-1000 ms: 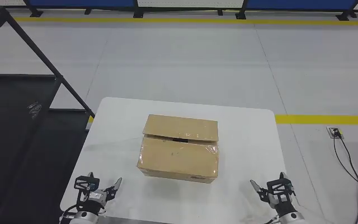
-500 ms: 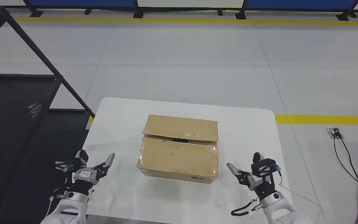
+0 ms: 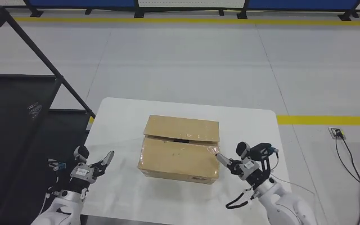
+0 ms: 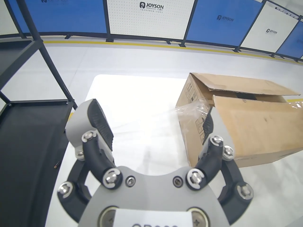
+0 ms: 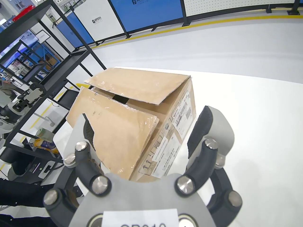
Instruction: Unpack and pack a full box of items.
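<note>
Flanking the brown cardboard box [image 3: 180, 153] mid-frame, left gripper [image 3: 94, 160] and right gripper [image 3: 230, 156] spread empty fingers; next, lift flaps [image 3: 181, 128] to unpack.

Table [image 3: 247, 128]: white, in front of you.
Rack [image 3: 28, 146]: black, right beside the table.
Floor line [image 3: 318, 120]: yellow, past the table.

The top view looks steeply down from above the arms at the white table [image 3: 247, 129] and the box [image 3: 180, 149] at its middle. Each wrist view looks low past its own gripper (left gripper [image 4: 151, 114], right gripper [image 5: 145, 116]) at an opposite end of that box, the right one nearer.
</note>
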`<state>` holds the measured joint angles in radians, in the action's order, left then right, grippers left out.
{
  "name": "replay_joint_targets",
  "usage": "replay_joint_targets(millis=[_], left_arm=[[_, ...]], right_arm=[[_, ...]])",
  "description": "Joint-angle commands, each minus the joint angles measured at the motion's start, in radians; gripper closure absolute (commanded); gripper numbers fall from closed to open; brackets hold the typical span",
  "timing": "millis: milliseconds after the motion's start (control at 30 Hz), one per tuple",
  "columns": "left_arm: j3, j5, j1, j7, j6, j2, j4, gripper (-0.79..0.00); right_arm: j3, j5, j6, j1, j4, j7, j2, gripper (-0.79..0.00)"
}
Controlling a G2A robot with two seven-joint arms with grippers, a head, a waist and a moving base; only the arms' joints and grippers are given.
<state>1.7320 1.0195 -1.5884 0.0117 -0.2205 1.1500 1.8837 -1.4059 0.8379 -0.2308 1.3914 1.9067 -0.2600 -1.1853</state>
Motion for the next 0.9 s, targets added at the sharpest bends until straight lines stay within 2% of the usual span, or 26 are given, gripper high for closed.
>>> replay_joint_targets(millis=[0, 133, 233, 433, 633, 867], left_arm=[[0.0, 0.0, 0.0, 0.0, 0.0, 0.0, 0.0, -0.785], [-0.031, -0.072, 0.013, 0.02, -0.013, 0.004, 0.003, -0.785], [-0.042, -0.175, 0.051, 0.067, -0.038, 0.006, -0.015, -0.785], [-0.038, -0.354, 0.104, 0.165, -0.112, 0.004, -0.054, -0.785], [-0.034, -0.412, 0.118, 0.198, -0.158, 0.001, -0.068, -0.785], [-0.026, -0.468, 0.116, 0.213, -0.178, 0.0, -0.077, -0.785]], right_arm=[[0.0, 0.0, 0.0, 0.0, 0.0, 0.0, 0.0, -0.785], [-0.002, -0.026, -0.005, -0.019, -0.03, -0.005, -0.001, -0.785], [-0.004, -0.174, -0.083, -0.06, -0.083, -0.058, -0.001, -0.785], [-0.022, -0.473, -0.198, -0.162, -0.229, -0.248, 0.004, -0.785], [-0.017, -0.706, -0.278, -0.242, -0.359, -0.397, 0.009, -0.785], [0.021, -0.864, -0.319, -0.315, -0.461, -0.517, 0.009, -0.785]])
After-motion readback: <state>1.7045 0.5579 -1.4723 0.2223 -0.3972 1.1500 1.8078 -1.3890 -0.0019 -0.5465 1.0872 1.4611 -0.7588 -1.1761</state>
